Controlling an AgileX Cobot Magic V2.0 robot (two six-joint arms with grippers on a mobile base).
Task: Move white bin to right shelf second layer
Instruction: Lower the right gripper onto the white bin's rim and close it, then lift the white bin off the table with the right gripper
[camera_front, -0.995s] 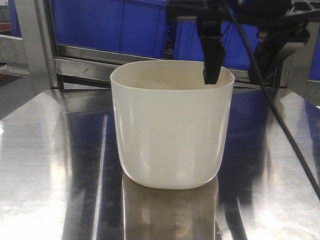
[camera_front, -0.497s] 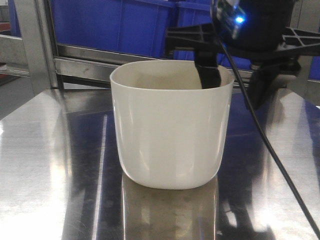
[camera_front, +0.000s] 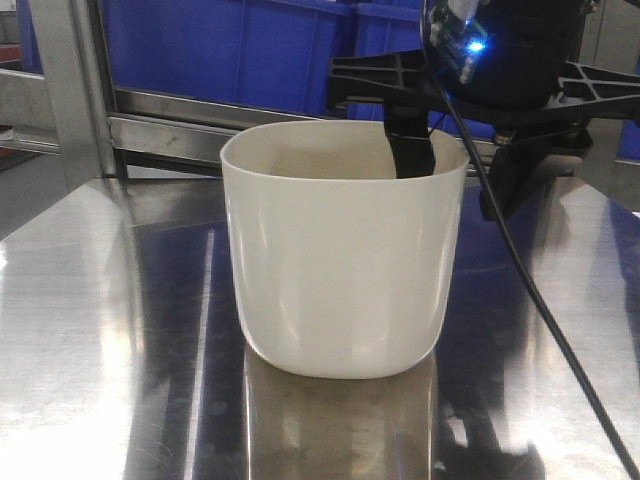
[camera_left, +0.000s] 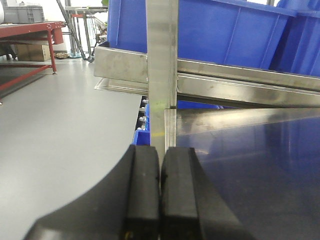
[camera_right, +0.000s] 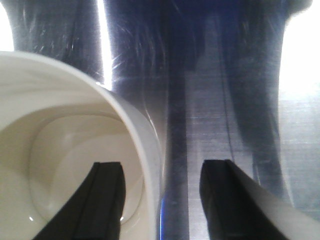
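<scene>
Closest first: my right gripper (camera_right: 162, 167) is spread wide and straddling the right-hand wall of the white bin (camera_front: 340, 270). One finger (camera_right: 107, 200) is down inside, the other outside over the bench (camera_front: 100, 330). As far as I can tell, neither pad is touching the plastic yet. The placement makes sense to me: no handles, smooth glossy walls, so pinching the wall near the rim is about the only grip going. It's slippery and tapered, so I'd want a firm squeeze before lifting or it could tilt out.

My left gripper (camera_left: 160, 195) is pressed together with nothing in it, parked at the bench's left edge by a steel post (camera_left: 161, 60) — out of the way, since this looks like a one-arm job.

The bin sits upright on the bench, not lifted. Behind it runs a steel rail (camera_front: 170, 130), then blue crates (camera_front: 230, 50). The right shelf I'm headed for — can't pick it out from here.
</scene>
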